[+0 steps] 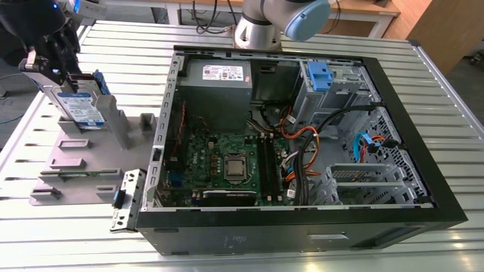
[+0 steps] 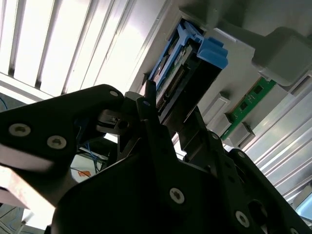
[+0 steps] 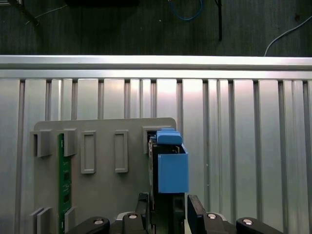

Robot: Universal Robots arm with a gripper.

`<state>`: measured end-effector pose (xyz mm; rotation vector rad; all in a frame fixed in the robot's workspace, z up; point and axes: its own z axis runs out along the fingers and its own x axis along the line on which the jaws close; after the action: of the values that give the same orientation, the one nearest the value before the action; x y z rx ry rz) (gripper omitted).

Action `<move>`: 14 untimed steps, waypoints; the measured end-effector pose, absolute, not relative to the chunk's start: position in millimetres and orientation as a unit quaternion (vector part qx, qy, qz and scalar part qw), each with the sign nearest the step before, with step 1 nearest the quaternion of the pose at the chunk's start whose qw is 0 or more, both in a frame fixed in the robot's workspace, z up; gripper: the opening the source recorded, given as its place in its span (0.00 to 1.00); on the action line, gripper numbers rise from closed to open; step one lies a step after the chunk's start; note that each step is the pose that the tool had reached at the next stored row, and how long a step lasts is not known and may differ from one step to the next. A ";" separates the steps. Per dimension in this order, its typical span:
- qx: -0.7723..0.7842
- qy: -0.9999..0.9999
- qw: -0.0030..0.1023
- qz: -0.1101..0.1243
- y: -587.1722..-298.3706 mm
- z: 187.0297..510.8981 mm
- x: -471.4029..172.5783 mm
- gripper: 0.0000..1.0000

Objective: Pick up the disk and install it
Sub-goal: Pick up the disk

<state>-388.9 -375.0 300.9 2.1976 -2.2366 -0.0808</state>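
**Ana:** Two steps here, picking up and installing. How much is done?

**Ben:** Neither is finished, as I judge it. The disk (image 1: 81,109) stands on edge in the grey fixture plate (image 1: 76,170). The plate lies on the desk (image 1: 76,238), at nine o'clock from the open computer case (image 1: 302,238) in the exterior view. The disk's lower edge sits down among the plate's posts, and I cannot tell whether it has left its slot.

**Ana:** And the installing?

**Ben:** All of that is left. The drive cage with the blue clip (image 1: 327,79) is at about one o'clock inside the case, and the disk is well apart from it.

**Ana:** What about the tool?

**Ben:** The tool (image 1: 60,76) is at the disk's upper end, at ten o'clock in the exterior view. In the first wrist view its fingers (image 3: 144,207) stand one against each flat face of the disk, with the blue rail between them. I see no gap on either side. I read it as closed on the disk, with the opening only as wide as the disk is thick.

**Ana:** Anything else in the fixture?

**Ben:** A green memory stick (image 3: 61,185) sits in another slot, apart from the disk, and the tool is not touching it.
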 end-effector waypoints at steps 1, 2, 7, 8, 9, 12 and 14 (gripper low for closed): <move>0.700 -0.714 0.002 -0.026 -375.0 300.8 -388.9 0.45; 0.699 -0.715 0.002 -0.026 -375.0 300.8 -388.9 0.45; 0.698 -0.716 0.002 -0.026 -375.0 300.7 -388.8 0.45; 0.698 -0.716 0.002 -0.026 -375.0 300.7 -388.8 0.45; 0.698 -0.716 0.002 -0.026 -375.0 300.6 -388.8 0.45; 0.698 -0.716 0.002 -0.026 -375.1 300.6 -389.1 0.45; 0.698 -0.716 0.002 -0.026 -375.0 300.7 -389.3 0.45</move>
<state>-389.3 -375.0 300.7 2.1882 -2.2462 -0.0809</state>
